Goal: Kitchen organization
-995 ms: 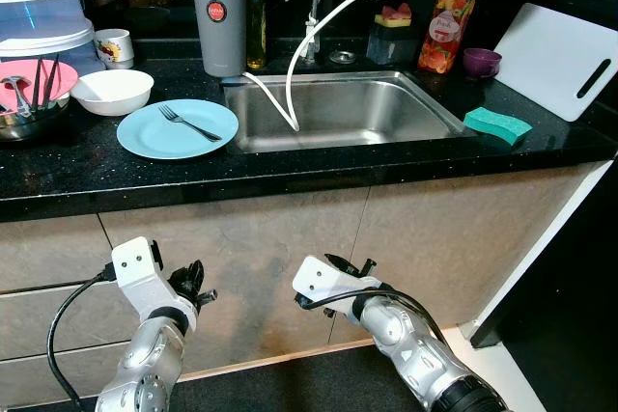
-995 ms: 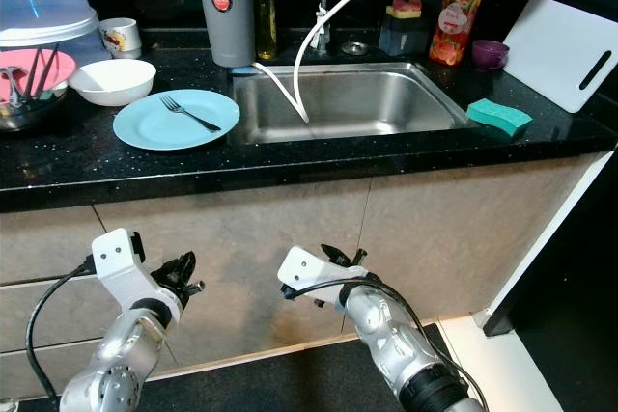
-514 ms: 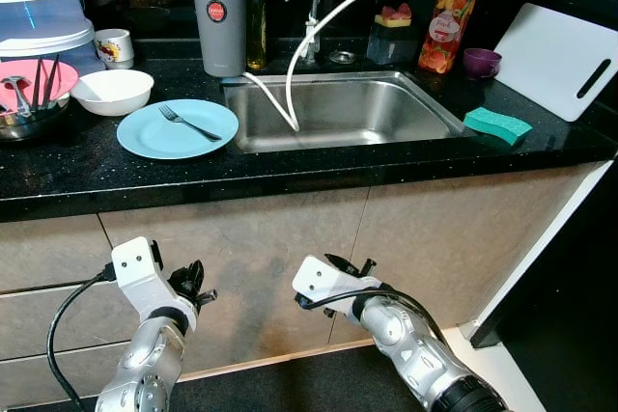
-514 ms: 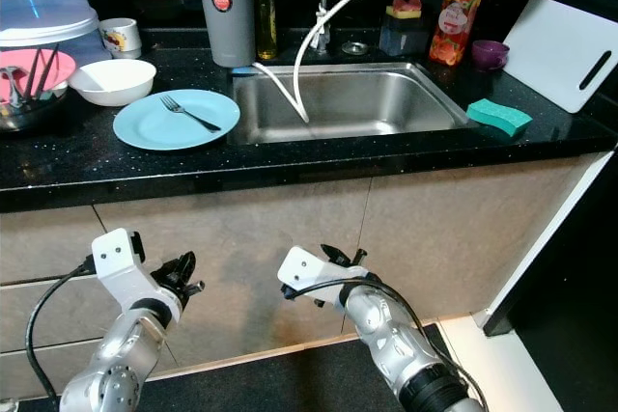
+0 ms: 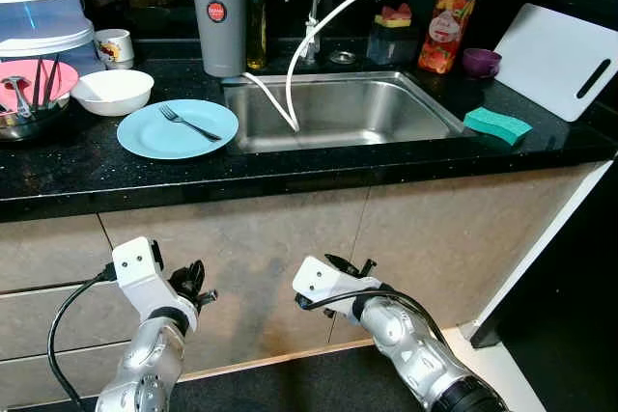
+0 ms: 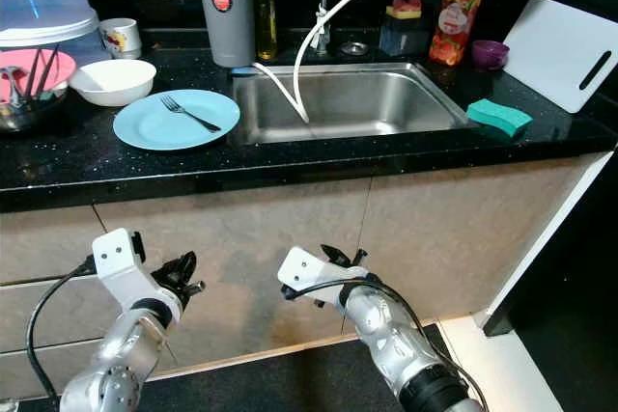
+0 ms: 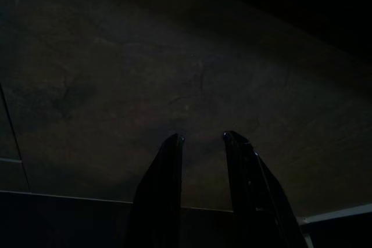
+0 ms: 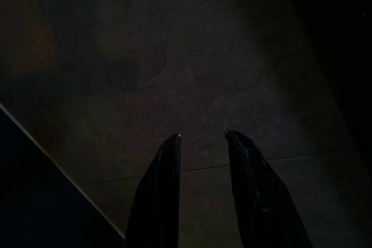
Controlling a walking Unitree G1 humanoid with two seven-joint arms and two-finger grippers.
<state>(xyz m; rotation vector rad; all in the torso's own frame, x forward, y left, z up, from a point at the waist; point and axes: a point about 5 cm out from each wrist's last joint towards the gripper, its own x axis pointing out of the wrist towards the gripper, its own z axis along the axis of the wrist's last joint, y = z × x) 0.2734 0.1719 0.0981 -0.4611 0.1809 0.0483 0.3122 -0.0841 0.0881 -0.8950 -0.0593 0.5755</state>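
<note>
End effectors: left (image 5: 196,284) and right (image 5: 350,266) hang low, fingers apart, empty.
Approach: raise yours level over the fork (image 5: 188,123) on the blue plate (image 5: 154,138).

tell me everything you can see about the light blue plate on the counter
The light blue plate is round, shallow and glossy, ceramic or hard plastic by its look. It lies flat on the black speckled counter, just left of the steel sink and in front of the white bowl, which sits close to its rim. A metal fork lies across it diagonally, tines toward the back left. Otherwise the plate looks clean.
</note>
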